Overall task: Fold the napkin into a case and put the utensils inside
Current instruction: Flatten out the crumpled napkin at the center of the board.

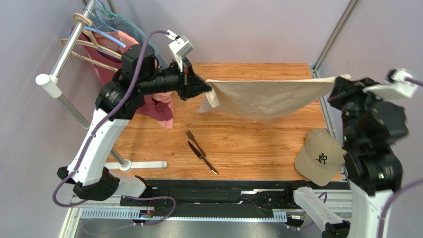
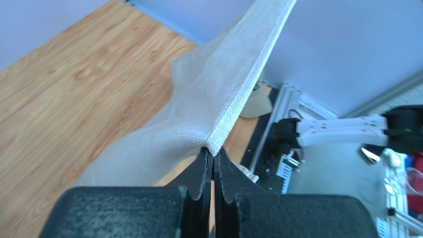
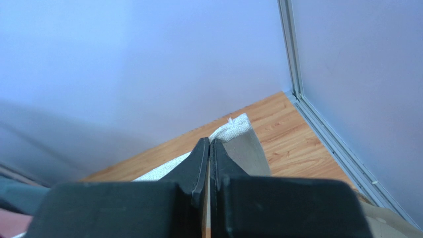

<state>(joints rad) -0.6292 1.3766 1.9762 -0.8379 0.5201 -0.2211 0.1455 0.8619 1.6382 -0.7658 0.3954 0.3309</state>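
Two corners pinched: the napkin (image 1: pixel 270 99) hangs in the air, its long axis running left to right.
The left gripper (image 2: pixel 213 151) and right gripper (image 3: pixel 210 144) each press their jaws together on an upper corner. The cloth sags between them above the table (image 1: pixel 248 144). The fork (image 1: pixel 192 139) and knife (image 1: pixel 203 158) lie below, nearer the left arm. From above, the arm hides the right pinch.

Top view high above near edge, facing down over the surface (image 1: pixel 248 148), wrist views close behind left claw (image 2: pixel 212 152) and right claw (image 3: pixel 209 145), all sharing the napkin (image 1: pixel 268 99)
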